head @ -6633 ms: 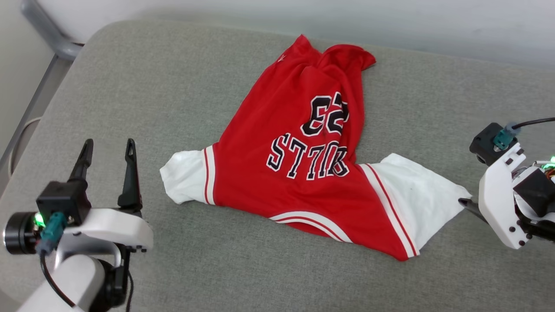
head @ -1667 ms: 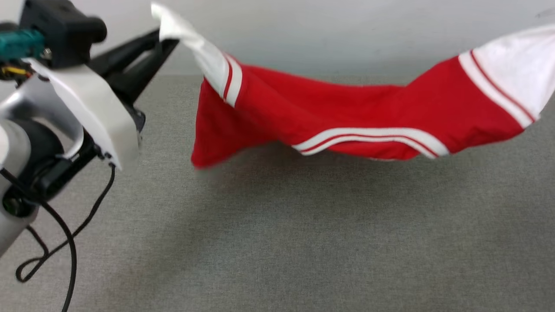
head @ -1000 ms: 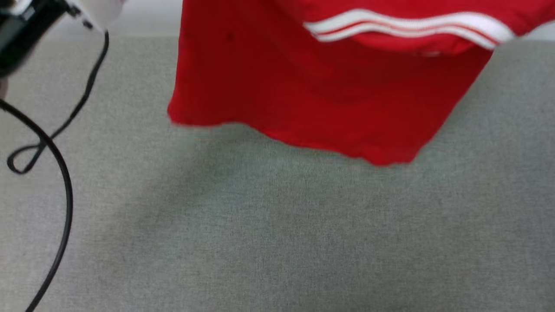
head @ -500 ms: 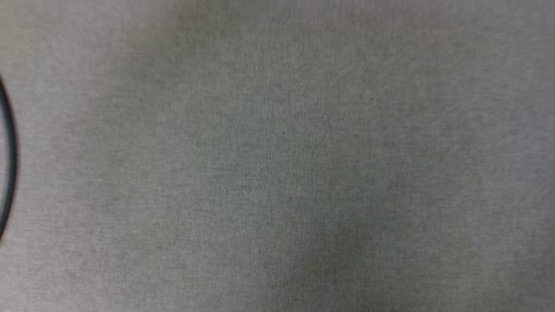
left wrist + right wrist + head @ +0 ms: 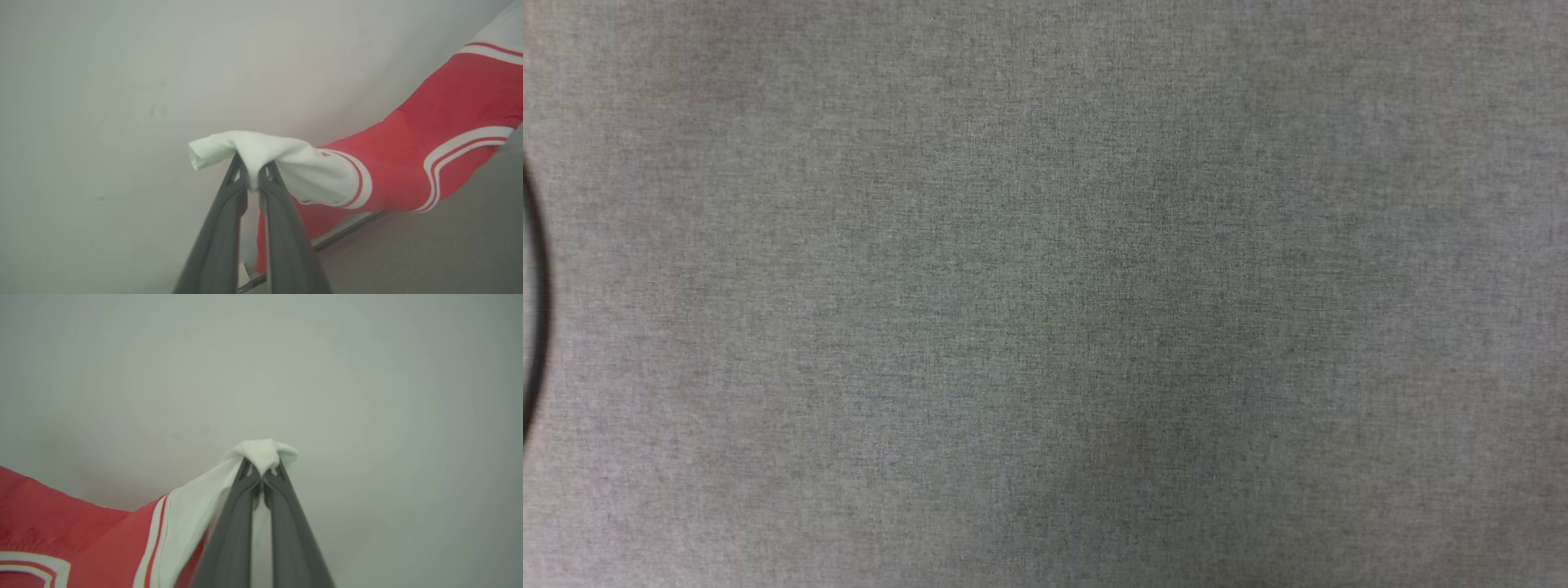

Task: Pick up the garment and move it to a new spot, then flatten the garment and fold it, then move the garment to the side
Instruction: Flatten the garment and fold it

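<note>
The garment [image 5: 429,134] is a red jersey with white sleeves and striped trim, held up in the air in front of a pale wall. In the left wrist view my left gripper [image 5: 253,179] is shut on the bunched tip of one white sleeve, and the red body sags away to the right. In the right wrist view my right gripper [image 5: 261,473] is shut on the tip of the other white sleeve, with the garment [image 5: 61,531] hanging down to the lower left. The lettering is hidden.
The head view looks straight down at the grey fabric surface [image 5: 1045,294], with a black cable [image 5: 535,327] curving along its left edge. A pale wall [image 5: 367,396] stands behind both grippers. A metal rail [image 5: 347,230] runs under the hanging jersey.
The head camera has tilted down: the hanging red jersey and the left arm have left its picture, and only grey fabric and the cable remain. Both grippers have closed on the sleeve tips.
</note>
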### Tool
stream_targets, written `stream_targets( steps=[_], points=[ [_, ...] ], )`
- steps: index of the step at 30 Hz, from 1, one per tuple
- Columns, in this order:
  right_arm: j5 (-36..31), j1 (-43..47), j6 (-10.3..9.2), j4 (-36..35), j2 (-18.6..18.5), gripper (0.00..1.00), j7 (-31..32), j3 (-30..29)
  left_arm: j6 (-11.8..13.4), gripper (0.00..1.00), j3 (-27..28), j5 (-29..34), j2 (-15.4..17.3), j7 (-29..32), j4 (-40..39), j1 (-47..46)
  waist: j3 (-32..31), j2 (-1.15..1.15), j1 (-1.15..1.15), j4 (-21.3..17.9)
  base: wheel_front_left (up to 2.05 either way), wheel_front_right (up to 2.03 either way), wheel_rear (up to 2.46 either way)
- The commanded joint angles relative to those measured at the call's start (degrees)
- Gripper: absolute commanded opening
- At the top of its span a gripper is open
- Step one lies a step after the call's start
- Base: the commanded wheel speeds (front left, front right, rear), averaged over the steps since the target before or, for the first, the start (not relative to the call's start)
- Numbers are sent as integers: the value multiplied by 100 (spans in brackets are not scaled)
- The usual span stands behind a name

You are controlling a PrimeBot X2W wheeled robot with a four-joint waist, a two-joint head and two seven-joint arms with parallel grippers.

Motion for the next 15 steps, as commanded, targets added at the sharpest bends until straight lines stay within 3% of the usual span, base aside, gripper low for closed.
stream_targets(
  steps=[1,9,15],
  points=[
    [81,347,-8,114,-6,0,-159,143,-8,0,-86,-76,37,-147,7,322,-56,0,-2,-18,0,0,0],
    [431,1756,-9,-30,-176,0,-678,552,33,0,-291,-291,423,-572,-508,1820,-470,0,-2,-118,0,0,0],
    [707,3363,-8,-514,-424,0,-912,724,381,0,-407,-525,877,-807,-1311,3360,-968,0,-2,-195,0,0,0]
  ],
)
